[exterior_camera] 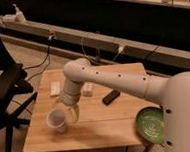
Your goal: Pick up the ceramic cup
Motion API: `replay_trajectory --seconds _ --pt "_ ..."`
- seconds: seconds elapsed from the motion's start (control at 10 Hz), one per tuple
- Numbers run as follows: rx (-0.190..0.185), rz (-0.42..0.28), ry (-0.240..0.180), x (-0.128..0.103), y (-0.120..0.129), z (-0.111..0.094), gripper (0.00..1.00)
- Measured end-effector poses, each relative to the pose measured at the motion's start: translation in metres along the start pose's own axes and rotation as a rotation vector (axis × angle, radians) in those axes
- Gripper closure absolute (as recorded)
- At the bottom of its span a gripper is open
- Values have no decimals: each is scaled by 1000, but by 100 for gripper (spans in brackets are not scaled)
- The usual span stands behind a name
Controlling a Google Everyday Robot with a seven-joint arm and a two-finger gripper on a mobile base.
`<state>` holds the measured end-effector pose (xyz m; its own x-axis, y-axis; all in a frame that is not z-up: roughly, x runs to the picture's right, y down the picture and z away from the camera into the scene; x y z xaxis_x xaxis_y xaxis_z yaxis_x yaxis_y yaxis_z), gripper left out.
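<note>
The ceramic cup is a small white round cup standing upright on the front left part of the wooden table. My gripper hangs from the white arm and points down. It sits just to the right of the cup, well above the cup's height. It does not touch the cup.
A green plate lies at the table's front right corner. A black flat object lies mid-table. A flat white block and another white item lie at the back left. A black office chair stands left of the table.
</note>
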<state>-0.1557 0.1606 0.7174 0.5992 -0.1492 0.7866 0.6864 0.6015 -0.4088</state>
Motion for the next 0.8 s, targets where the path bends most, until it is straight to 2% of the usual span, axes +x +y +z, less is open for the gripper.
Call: replay_trajectory --seconds 0.6,0.8 --pt "-63 -59 -45 -8 21 24 20" --pt "-96 -72 -81 -7 35 37 20"
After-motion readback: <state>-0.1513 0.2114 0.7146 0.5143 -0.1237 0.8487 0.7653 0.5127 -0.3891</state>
